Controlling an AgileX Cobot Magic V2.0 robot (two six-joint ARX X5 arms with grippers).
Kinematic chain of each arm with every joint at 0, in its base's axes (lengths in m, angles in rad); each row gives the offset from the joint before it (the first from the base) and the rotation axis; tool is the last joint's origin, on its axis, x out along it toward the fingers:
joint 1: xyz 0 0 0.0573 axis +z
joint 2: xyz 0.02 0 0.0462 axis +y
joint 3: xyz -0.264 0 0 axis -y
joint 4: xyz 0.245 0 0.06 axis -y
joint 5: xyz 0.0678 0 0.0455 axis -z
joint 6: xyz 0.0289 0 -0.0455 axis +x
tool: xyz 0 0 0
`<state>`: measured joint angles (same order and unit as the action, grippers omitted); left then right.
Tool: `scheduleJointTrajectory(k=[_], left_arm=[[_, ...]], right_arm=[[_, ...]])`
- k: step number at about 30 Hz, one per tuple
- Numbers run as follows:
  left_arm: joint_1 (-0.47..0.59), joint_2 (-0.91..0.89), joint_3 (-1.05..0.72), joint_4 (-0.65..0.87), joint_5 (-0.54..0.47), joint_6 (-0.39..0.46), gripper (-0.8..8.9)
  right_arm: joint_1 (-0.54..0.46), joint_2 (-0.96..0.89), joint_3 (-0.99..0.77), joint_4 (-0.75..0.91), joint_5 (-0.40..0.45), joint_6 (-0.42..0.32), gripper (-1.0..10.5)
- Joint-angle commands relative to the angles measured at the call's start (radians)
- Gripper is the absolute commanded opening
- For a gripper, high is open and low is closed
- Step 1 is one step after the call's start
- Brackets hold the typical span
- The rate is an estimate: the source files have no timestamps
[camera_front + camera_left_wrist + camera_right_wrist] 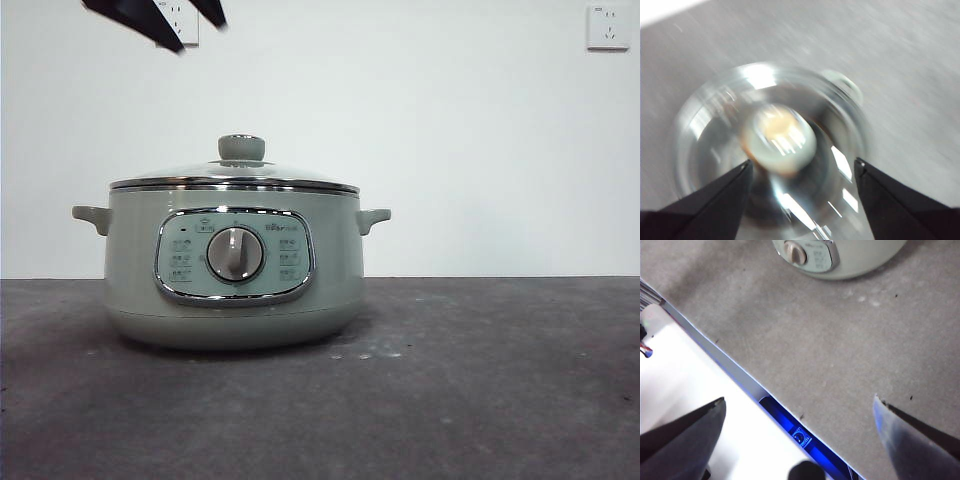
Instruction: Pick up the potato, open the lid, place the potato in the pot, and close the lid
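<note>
The sage-green pot [132, 272] stands on the dark table with the glass lid [180, 174] seated on it, knob [241, 148] on top. My left gripper [198, 35] hangs open and empty high above the pot's left side. In the blurred left wrist view it [803, 161] looks down on the lid [710, 115] and its pale knob [782, 140]. An orange-brown blur [747, 146] at the knob's edge, seen through the glass, may be the potato. My right gripper [799, 399] is open and empty, away from the pot [855, 260] near the table's front edge.
The grey table [480, 380] stretches to the right of the pot. A white wall with two sockets [608, 27] stands behind. In the right wrist view a white base with a blue light [800, 435] lies below the table's edge.
</note>
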<state>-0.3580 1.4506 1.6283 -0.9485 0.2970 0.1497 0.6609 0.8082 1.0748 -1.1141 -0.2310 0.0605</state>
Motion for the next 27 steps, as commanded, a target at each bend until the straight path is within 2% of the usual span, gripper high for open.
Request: scheduleJointTrajectory(k=[1, 6, 17, 20, 21, 24, 27], left_arm=[[0.001, -0.061, 0.002, -0.084, 0.041, 0.012, 3.46], [0.001, -0.172, 0.002, -0.205, 0.051, 0.019, 3.46], [0.001, -0.278, 0.002, -0.315, 0.051, 0.019, 3.45], [0.001, -0.277, 0.002, -0.339, 0.051, 0.019, 3.29], [0.001, -0.277, 0.002, -0.343, 0.051, 0.019, 2.61], [0.001, -0.277, 0.002, -0.344, 0.051, 0.019, -0.25], [0.001, -0.277, 0.002, -0.344, 0.051, 0.019, -0.07]], right_arm=[[0.001, -0.001, -0.009, 0.017, 0.004, 0.007, 5.0], [0.001, -0.001, -0.009, 0.020, 0.007, 0.007, 5.0], [0.001, -0.001, -0.009, 0.023, 0.023, 0.008, 4.9], [0.001, -0.001, -0.009, 0.021, 0.023, 0.009, 3.3], [0.001, -0.001, -0.009, 0.021, 0.023, 0.009, 2.5], [0.001, -0.001, -0.009, 0.022, 0.023, 0.008, 0.0], [0.001, -0.001, -0.009, 0.022, 0.023, 0.007, -0.1]])
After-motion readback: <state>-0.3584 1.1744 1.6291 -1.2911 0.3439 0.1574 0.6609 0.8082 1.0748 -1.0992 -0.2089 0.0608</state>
